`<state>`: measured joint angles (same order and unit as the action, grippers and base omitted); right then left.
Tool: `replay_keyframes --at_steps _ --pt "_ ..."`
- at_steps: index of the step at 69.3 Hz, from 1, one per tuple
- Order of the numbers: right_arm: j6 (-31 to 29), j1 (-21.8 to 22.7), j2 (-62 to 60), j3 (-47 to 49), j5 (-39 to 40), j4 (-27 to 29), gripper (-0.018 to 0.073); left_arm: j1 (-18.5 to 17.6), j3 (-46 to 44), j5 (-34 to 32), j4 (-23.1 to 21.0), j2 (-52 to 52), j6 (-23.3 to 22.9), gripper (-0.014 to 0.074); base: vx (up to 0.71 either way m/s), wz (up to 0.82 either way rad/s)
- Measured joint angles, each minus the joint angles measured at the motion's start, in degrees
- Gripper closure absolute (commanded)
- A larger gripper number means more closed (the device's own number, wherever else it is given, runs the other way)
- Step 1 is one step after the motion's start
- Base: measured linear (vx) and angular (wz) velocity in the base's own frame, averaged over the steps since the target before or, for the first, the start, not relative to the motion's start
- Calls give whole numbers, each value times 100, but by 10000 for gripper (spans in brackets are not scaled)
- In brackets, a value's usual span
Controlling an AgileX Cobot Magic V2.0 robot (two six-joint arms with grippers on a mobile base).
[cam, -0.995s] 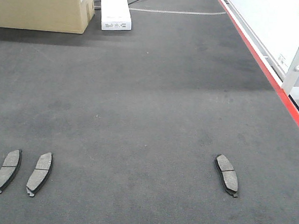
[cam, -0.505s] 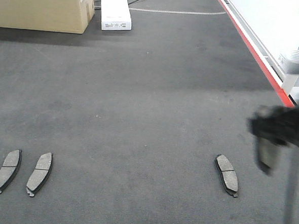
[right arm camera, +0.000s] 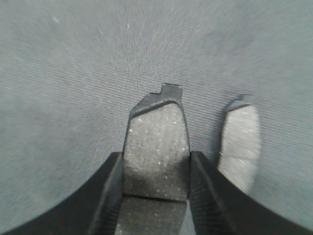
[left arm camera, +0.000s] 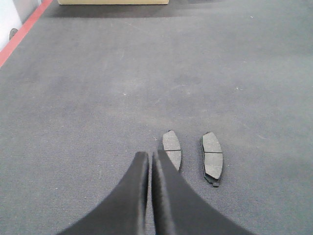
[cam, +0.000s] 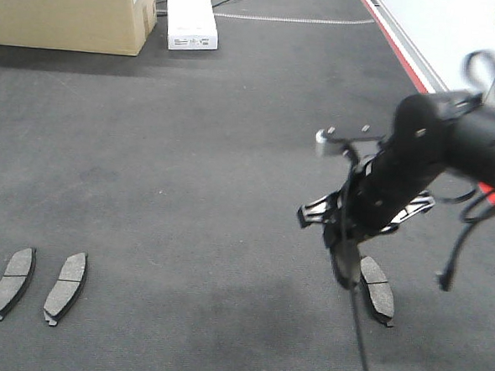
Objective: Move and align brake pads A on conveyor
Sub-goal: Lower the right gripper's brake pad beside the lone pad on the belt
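The conveyor [cam: 189,173] fills almost everything I see, a broad dark grey felt-like surface, with its red strip [cam: 406,65] running up the right edge in the front view. At the far end sit a cardboard box [cam: 69,11] and a white box [cam: 189,14], side by side, well away from my work.

My right arm [cam: 434,155] reaches in from the right, black and bulky, cables looping off it, hanging over the right part of the conveyor. My right gripper [right arm camera: 155,169] has a brake pad [right arm camera: 156,142] clamped between its two black fingers [right arm camera: 110,191], grey friction face toward the wrist camera, the backing plate's notched end poking out ahead. I cannot tell whether this pad touches the surface.

Just beside it, to the right in that wrist view, a second pad [right arm camera: 239,142] lies flat on the conveyor; in the front view that same pad [cam: 377,288] sits directly below my right gripper.

My left gripper [left arm camera: 150,169] has its fingers pressed nearly together, only a thin slit between them, holding nothing. Just ahead of it lie two more pads [left arm camera: 172,148] and [left arm camera: 212,156], side by side, roughly parallel, a small gap between them, at the conveyor's left in the front view.
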<state>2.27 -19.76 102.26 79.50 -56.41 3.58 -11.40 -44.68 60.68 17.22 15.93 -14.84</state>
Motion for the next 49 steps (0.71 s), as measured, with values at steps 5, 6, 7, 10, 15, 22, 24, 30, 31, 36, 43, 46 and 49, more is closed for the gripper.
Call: replay_keyframes --at_steps 5,6,7,10,15,22,24,30,31,36,43,46,49 --pt "28 -6 181 0 0 0 563 0 0 0 0 0 0 603 0 0" --pt "34 -13 231 0 0 0 563 0 0 0 0 0 0 603 0 0" --pt "41 -13 263 0 0 0 563 0 0 0 0 0 0 603 0 0" --pt "40 -13 357 0 4 0 563 0 0 0 0 0 0 603 0 0" --pt "42 -13 496 0 4 -5 563 0 0 0 0 0 0 603 0 0" --pt "42 -13 679 0 38 -5 563 0 0 0 0 0 0 603 0 0" --pt "42 -13 721 0 45 -5 563 0 0 0 0 0 0 603 0 0" --pt "42 -13 880 0 87 -17 563 0 0 0 0 0 0 603 0 0" --pt "42 -13 901 0 101 -23 563 0 0 0 0 0 0 603 0 0" --pt "42 -13 1013 0 155 -23 563 0 0 0 0 0 0 603 0 0" --pt "42 -13 1125 0 175 -23 563 0 0 0 0 0 0 603 0 0" --pt "37 -13 1151 0 177 -23 563 0 0 0 0 0 0 603 0 0" --pt "32 -13 1164 0 189 -23 563 0 0 0 0 0 0 603 0 0"
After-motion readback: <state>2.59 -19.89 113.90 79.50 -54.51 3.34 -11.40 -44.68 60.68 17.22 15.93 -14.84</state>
